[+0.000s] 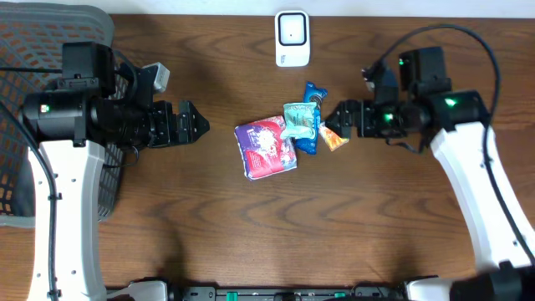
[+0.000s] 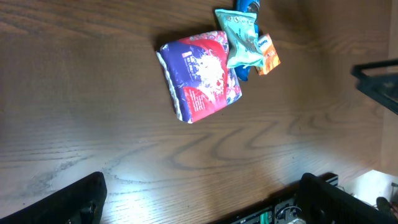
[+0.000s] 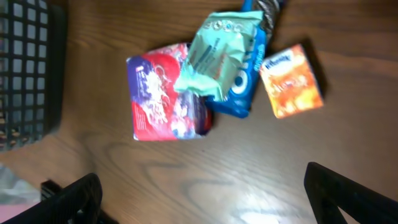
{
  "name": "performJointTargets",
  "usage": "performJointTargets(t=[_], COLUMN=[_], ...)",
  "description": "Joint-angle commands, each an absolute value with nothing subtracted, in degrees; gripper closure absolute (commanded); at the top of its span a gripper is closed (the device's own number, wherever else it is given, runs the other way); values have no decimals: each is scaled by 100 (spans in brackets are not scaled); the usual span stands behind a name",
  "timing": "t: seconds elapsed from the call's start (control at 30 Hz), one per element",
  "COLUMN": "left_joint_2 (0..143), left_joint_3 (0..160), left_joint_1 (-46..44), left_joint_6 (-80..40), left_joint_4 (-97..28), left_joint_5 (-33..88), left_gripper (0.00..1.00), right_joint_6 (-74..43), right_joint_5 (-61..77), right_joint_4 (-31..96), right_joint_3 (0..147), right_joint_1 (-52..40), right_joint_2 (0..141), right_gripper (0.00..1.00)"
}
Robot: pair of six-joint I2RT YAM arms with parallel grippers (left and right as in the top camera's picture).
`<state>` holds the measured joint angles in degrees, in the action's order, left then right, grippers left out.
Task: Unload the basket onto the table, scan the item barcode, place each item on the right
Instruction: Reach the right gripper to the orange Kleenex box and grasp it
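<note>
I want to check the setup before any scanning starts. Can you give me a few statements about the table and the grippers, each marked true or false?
1. The left gripper and right gripper are open and hold nothing. True.
2. The teal packet lies on top of the blue packet. True.
3. The orange packet is inside the basket. False: it lies on the table beside the blue packet.
4. The scanner is held in the right gripper. False: it sits on the table beyond the packets, untouched.

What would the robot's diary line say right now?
left gripper: open, empty | right gripper: open, empty, beside orange packet | packets: piled together | white scanner: untouched
</note>
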<state>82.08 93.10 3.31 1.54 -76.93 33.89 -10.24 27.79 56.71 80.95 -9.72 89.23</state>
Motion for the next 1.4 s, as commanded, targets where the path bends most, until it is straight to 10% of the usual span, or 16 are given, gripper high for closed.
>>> performJointTargets(t=[0.0, 0.4, 0.87, 1.37], left_joint_2=[8230, 8230, 8230, 8230], left_joint_3=[9275, 9275, 9275, 9275], left_joint_1=[318, 318, 318, 318], left_joint_6=[213, 213, 213, 213], left_joint_4=[-7708, -7708, -7710, -7708], left_joint_5=[3336, 3336, 3334, 3336], left_gripper=[2, 2, 2, 2], right_joint_6=[-1103, -1798, -95, 84], right_joint_5=[3017, 2021, 1811, 2475], right_joint_4=[5435, 4580, 4491, 4530], right_joint_3=[8152, 8152, 8149, 8136], right_joint_1=[-1061, -814, -755, -760], right_joint_2=[9279, 10602, 10947, 11915], right_gripper=[1, 34, 32, 58])
